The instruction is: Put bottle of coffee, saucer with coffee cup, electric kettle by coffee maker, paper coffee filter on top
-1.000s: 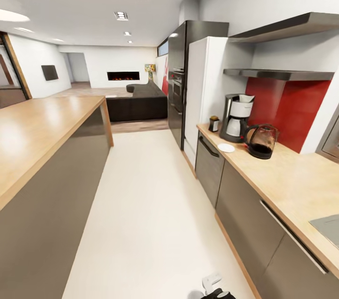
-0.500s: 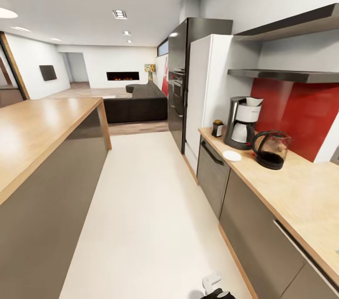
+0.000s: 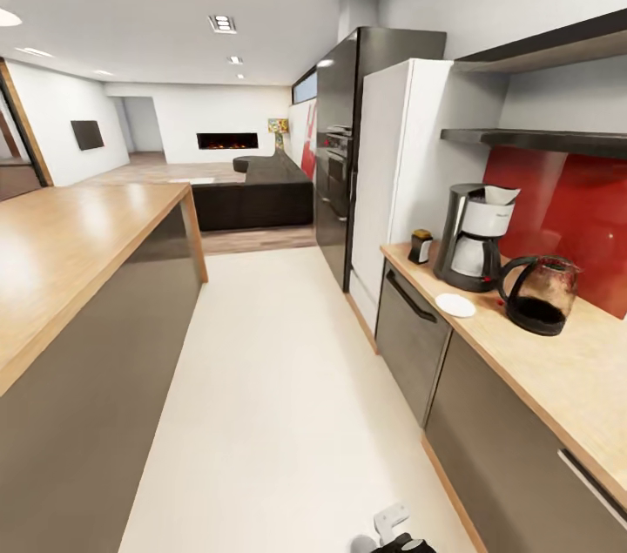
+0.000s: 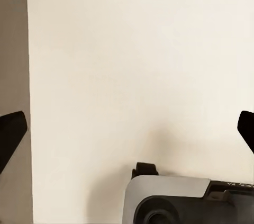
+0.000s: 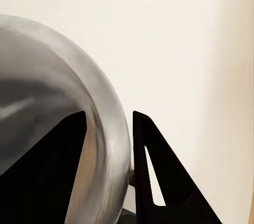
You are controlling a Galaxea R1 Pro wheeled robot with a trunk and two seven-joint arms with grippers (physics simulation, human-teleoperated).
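On the kitchen countertop at the right stands the coffee maker with the paper coffee filter on top of it. The bottle of coffee stands just beyond it. The white saucer lies bare in front of it, and the electric kettle stands beside it on the near side. The kitchen shelf hangs above. My right gripper is shut on the rounded pale-grey wall of the coffee cup. My left gripper is open over the floor, holding nothing.
A long wood-topped island lines the left side of the aisle. The pale floor runs between it and the counter's dark cabinet fronts. A white fridge and a black oven tower stand beyond the counter.
The camera has moved forward along the aisle, so the counter's things sit further right and larger in view. They have not moved on the countertop.
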